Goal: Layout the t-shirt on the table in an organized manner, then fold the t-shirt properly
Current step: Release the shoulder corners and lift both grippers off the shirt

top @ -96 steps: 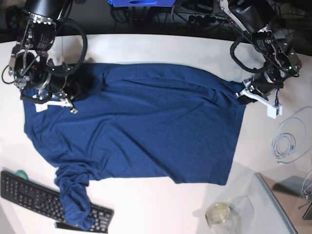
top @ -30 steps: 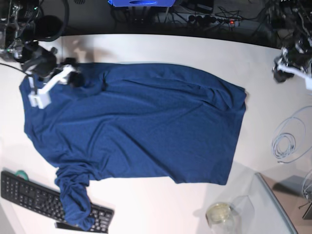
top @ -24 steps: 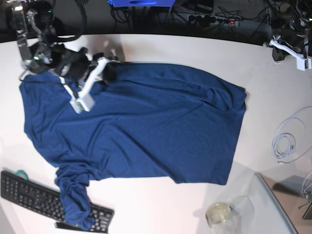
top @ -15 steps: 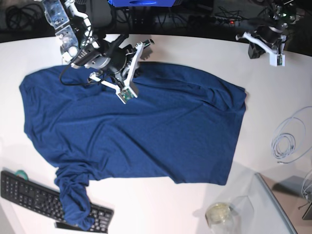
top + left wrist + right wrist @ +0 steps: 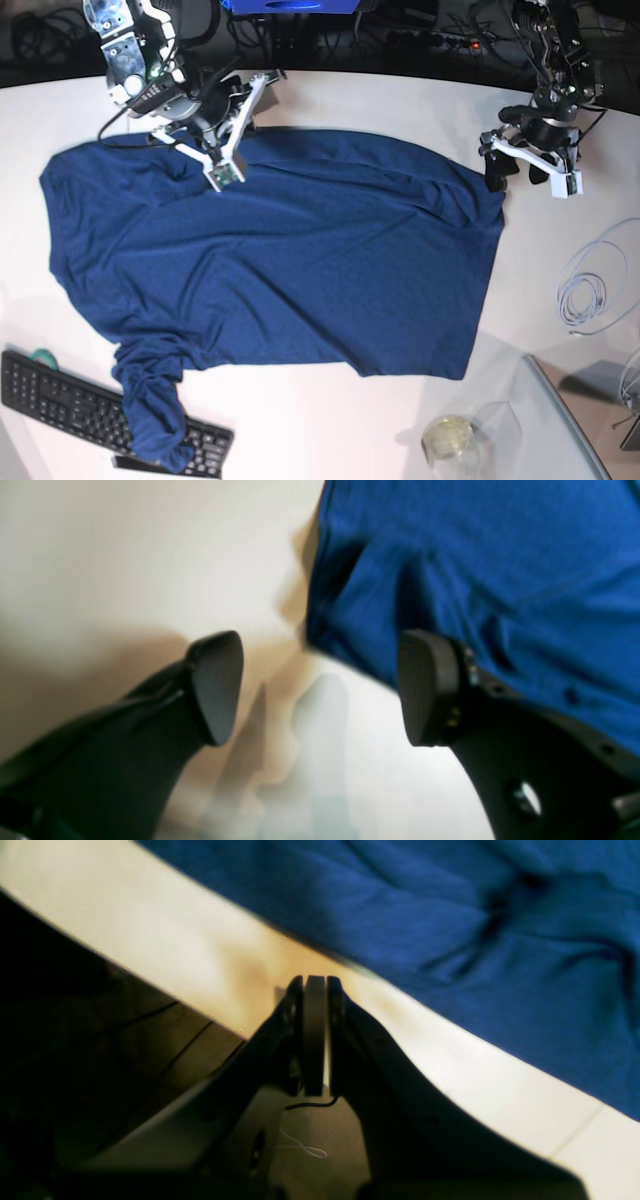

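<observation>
The dark navy t-shirt point(image 5: 280, 260) lies spread on the white table point(image 5: 400, 100), one sleeve bunched at the front left. My left gripper point(image 5: 505, 160) hovers at the shirt's back right corner. In the left wrist view it point(image 5: 320, 690) is open, with the blue cloth edge point(image 5: 475, 580) just beyond the fingers point(image 5: 425, 690) and nothing between them. My right gripper point(image 5: 258, 90) sits at the shirt's back edge. In the right wrist view it point(image 5: 315, 990) is shut on nothing, over the bare table strip point(image 5: 200, 965) beside the t-shirt point(image 5: 450, 930).
A black keyboard point(image 5: 70, 405) lies at the front left, partly under the bunched sleeve point(image 5: 155, 420). A glass jar point(image 5: 450, 437) and a grey glass-edged stand point(image 5: 575, 420) are at the front right. A white cable coil point(image 5: 590, 290) lies at the right.
My right arm swung from the shirt's left shoulder to its back edge and shut. My left arm came back from the far right to the shirt's back right corner and opened.
</observation>
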You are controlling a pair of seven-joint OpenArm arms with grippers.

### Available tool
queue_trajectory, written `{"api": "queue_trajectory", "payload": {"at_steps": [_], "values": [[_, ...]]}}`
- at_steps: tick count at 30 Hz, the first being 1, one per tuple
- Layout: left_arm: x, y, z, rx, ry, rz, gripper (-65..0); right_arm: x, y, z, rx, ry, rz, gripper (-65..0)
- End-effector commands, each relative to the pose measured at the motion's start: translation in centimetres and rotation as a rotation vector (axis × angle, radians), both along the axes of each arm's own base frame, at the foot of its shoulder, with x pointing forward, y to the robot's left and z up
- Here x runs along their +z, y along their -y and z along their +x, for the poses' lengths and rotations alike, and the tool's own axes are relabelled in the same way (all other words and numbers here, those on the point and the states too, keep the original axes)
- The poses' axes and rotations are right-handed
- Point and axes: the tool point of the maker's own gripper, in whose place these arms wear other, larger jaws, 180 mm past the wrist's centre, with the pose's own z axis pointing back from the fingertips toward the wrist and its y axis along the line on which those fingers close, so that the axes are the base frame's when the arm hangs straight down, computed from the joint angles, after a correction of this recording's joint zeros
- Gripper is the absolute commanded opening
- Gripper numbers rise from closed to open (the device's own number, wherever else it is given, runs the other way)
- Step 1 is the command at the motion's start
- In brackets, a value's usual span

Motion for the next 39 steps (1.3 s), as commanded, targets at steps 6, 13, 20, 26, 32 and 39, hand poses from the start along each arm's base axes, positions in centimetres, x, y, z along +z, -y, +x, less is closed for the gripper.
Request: {"api": "queue_trajectory", "payload": {"at_steps": [6,13,20,26,32,39], "values": [[1.6,0.2,2.7,-0.005,0.076,-0.006,-18.6,0.5,0.6,0.6,-0.030,0.025,0.011,-64.5],[0.3,0.7,3.3,0.007,0.050,-0.047,-18.8,0.5,0.6,0.6,-0.030,0.025,0.011,-64.8],[0.0,1.0,3.6,0.003,0.031,-0.059,-34.4,0.5,0.6,0.8,-0.030,0.027,0.008,-64.8],[0.2,1.0,3.5,0.005,0.036,-0.060,-57.8,0.4,0.6,0.8,-0.030,0.026,0.007,-64.8],[0.0,1.0,3.0,0.005,0.025,-0.059,-65.0,0.4,0.6,0.8,-0.030,0.026,0.007,-64.8],[2.3,0.9,0.4,-0.055,-0.053,0.025,-65.0,0.4,0.8,0.7,-0.028,0.024,0.003,-64.8]]}}
